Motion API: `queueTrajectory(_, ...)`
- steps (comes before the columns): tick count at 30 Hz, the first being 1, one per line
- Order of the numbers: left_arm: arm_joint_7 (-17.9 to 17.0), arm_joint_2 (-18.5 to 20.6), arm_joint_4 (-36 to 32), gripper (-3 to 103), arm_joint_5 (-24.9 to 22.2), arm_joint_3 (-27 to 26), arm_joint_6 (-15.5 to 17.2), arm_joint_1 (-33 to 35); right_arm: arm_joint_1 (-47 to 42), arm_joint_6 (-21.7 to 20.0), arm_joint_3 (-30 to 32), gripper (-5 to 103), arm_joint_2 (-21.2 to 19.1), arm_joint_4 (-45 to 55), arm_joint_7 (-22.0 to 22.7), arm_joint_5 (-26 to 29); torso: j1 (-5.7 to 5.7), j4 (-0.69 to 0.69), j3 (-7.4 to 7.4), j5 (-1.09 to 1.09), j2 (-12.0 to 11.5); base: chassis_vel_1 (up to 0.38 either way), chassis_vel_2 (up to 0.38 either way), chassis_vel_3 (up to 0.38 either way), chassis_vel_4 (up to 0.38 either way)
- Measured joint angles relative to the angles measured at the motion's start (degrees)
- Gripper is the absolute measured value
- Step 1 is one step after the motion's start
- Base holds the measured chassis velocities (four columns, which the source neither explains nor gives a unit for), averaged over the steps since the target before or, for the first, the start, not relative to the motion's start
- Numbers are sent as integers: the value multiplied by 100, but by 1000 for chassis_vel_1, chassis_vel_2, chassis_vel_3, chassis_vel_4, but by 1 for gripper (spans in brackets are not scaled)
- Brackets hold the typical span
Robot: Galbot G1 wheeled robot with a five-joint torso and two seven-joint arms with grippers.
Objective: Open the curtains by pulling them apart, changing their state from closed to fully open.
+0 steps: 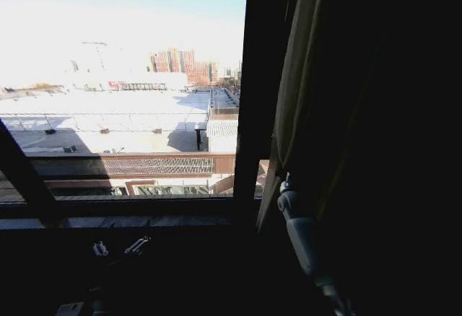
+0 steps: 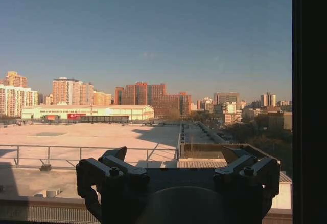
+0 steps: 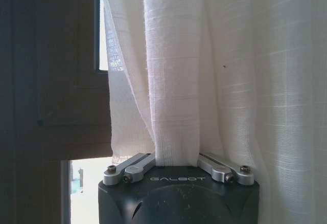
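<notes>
Gripping a pleated fold of the curtains (image 3: 176,81), the right gripper (image 3: 176,158) sits right of centre in the head view, fabric bunched along the frame's right. Low in the left wrist view, the left gripper (image 2: 176,162) hangs spread and empty before the window (image 2: 153,55).

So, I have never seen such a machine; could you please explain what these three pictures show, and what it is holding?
It is a two-armed robot at a window. One picture comes from its head; the other two come from cameras on its wrists. In the head view the right pincer grips the edge of the curtain, which hangs gathered at the right of the window frame. The right wrist view shows this closely: a fold of white curtain between the right pincer's fingers. The left pincer is open and empty, facing the glass and the city outside.
</notes>
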Motion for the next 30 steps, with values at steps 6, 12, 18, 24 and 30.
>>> queueTrajectory(6, 1, -39, -16, 100, -58, -37, -24, -5, 88, -130, 260, 1, -150, -167, 216, 97, 0, 0, 0, 1, 0, 0, 0, 0, 0)
queueTrajectory(12, 16, -71, 2, 100, -167, -78, -109, -5, 331, -233, 670, 1, -396, -434, 396, 150, 0, 0, 0, 1, 0, 0, 0, 0, 0)
queueTrajectory(18, 136, -92, 89, 100, -247, -157, -273, 79, 543, -268, 1046, 1, -488, -853, 588, 48, 0, 0, 0, 0, 0, 0, 0, 0, 0)
queueTrajectory(24, 144, -89, 136, 100, -339, -170, -333, 74, 667, -285, 1168, 1, -672, -1153, 759, 2, 0, 0, 0, 0, 0, 0, 0, 0, 0)
queueTrajectory(30, 145, -57, 138, 100, -388, -170, -334, 46, 774, -287, 1152, 1, -890, -1349, 768, -133, 0, -1, 0, 0, 0, 0, 0, 0, 0)
